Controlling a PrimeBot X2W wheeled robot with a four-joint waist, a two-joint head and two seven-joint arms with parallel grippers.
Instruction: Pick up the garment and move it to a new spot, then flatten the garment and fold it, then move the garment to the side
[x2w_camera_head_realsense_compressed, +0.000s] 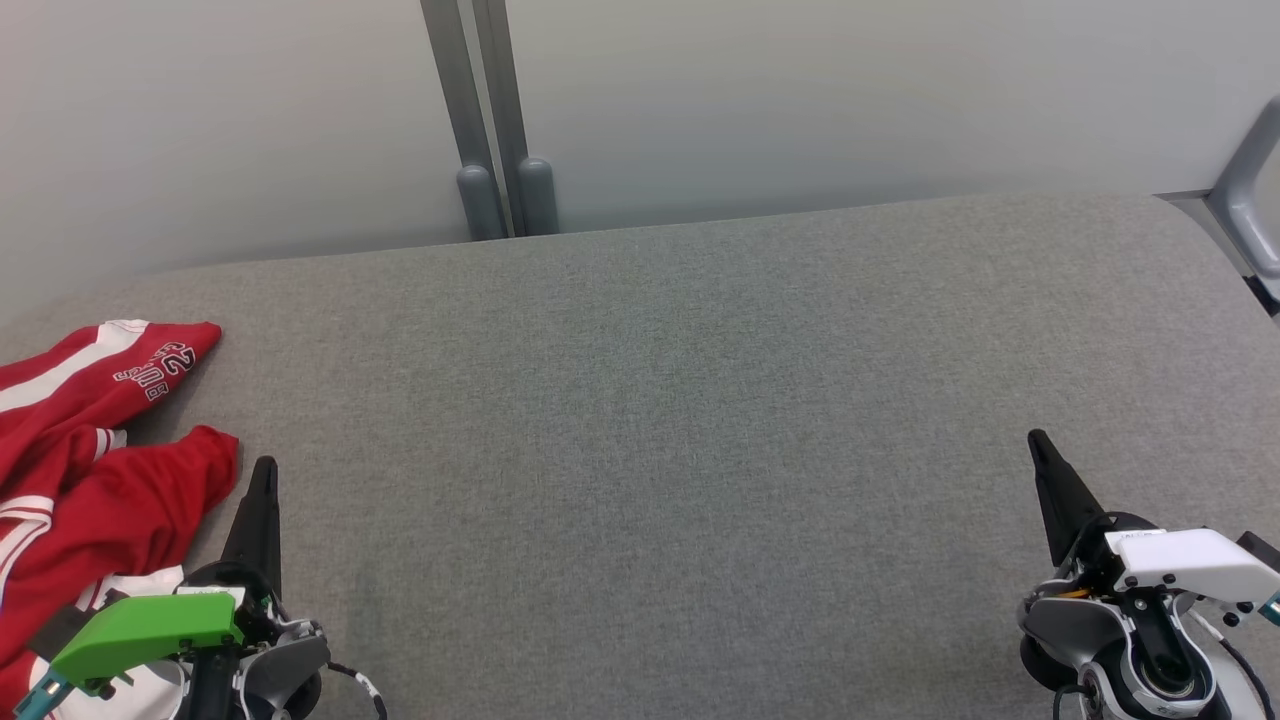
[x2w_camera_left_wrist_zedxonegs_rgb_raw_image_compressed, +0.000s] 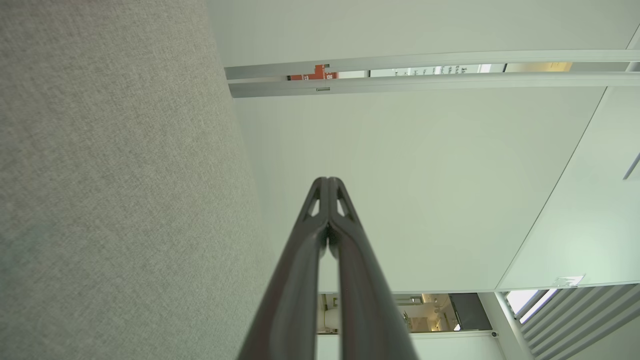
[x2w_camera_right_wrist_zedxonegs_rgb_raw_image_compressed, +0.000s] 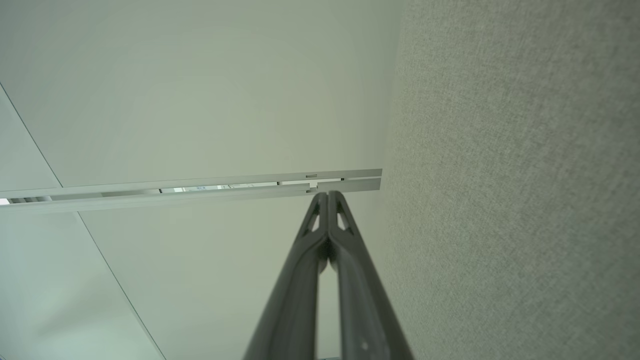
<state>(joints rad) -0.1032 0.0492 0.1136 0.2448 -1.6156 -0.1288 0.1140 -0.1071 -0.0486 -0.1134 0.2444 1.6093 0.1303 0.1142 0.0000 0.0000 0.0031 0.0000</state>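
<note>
The garment (x2w_camera_head_realsense_compressed: 90, 470) lies crumpled at the bench's (x2w_camera_head_realsense_compressed: 650, 400) left edge, near the front corner. The left gripper (x2w_camera_head_realsense_compressed: 264, 475), fingers pressed together and empty, sits just beside it. The right gripper (x2w_camera_head_realsense_compressed: 1040, 448), likewise closed and empty, is well apart by the right edge. The pick-up looks not yet begun. The left fingers should part first, then come down on a raised fold rather than flat cloth. A high lift would keep trailing cloth off the bench on the way to the middle.

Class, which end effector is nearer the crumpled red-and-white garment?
Left. The left end effector sits beside the crumpled red-and-white garment; the right end effector is far across the grey fabric surface.
</note>
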